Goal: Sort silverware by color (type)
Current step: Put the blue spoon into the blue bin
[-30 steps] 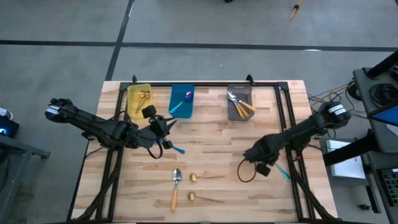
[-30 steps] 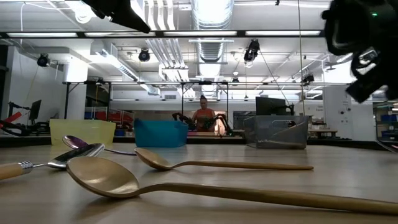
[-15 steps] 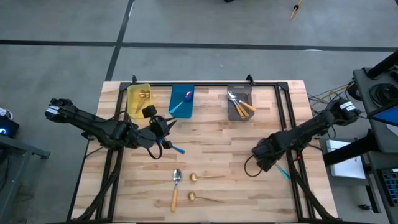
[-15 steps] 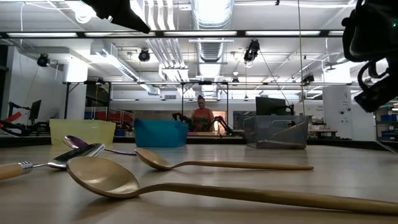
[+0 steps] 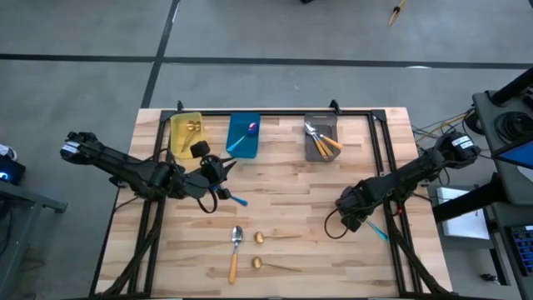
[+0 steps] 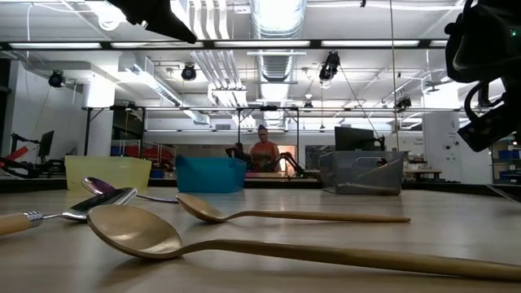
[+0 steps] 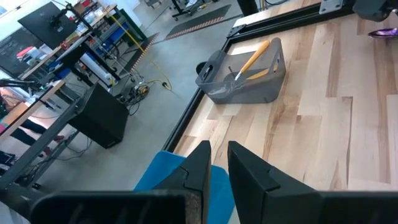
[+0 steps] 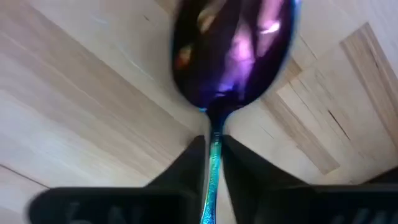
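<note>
right gripper (image 8: 213, 163) clenches a purple spoon (image 8: 233, 53); carry it level to the blue bin (image 5: 243, 136), while left gripper (image 7: 216, 163) looks closed.

The right tool (image 5: 351, 212), clamped on a purple spoon (image 8: 233, 53) with a teal handle, has sunk a little toward the bench over the last second. In the low view it is still partly in sight.
</note>
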Robot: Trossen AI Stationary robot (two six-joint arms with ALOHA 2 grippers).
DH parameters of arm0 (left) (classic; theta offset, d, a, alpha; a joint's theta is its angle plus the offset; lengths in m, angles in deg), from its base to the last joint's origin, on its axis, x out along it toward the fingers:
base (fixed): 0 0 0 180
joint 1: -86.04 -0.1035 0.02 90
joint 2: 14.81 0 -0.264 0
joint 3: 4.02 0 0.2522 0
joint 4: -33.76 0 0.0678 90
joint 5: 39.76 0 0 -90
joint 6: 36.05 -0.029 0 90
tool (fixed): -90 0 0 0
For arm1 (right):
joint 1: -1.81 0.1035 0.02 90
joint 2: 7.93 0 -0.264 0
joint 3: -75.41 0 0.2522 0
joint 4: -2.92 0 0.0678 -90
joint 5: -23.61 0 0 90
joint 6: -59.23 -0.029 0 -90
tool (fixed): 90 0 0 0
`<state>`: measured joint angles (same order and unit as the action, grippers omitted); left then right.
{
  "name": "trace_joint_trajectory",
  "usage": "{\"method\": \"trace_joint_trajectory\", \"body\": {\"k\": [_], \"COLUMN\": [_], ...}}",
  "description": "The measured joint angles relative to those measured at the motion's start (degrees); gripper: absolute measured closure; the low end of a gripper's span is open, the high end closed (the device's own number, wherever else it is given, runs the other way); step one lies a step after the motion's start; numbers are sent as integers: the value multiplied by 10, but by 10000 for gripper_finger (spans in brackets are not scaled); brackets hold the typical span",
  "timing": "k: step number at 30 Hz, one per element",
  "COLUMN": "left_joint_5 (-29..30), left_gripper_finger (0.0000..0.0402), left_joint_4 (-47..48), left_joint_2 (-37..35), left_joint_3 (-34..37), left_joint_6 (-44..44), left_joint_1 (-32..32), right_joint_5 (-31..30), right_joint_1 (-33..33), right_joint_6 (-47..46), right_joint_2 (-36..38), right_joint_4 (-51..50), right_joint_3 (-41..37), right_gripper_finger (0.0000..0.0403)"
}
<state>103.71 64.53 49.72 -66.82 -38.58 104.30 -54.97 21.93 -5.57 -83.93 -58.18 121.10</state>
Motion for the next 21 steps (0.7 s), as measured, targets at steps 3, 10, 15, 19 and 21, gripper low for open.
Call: {"method": "trace_joint_trajectory", "body": {"k": [3,10,15,19,21], "left_joint_5": [0,0,0,0,0], "left_gripper_finger": [365,365,365,365,365], "left_joint_4": [-1,-5,-25,-41,-48], "left_joint_2": [0,0,0,0,0], "left_joint_3": [0,0,0,0,0], "left_joint_6": [0,0,4,5,5], "left_joint_1": [0,0,0,0,0], "right_joint_5": [-3,-80,-158,-239,-269], "right_joint_1": [0,-2,-6,-16,-23], "right_joint_6": [8,24,29,78,121], "right_joint_2": [-2,51,102,126,126], "right_joint_4": [5,34,99,207,269], "right_joint_3": [0,29,40,42,42], "right_gripper_finger": [385,390,390,390,391]}}
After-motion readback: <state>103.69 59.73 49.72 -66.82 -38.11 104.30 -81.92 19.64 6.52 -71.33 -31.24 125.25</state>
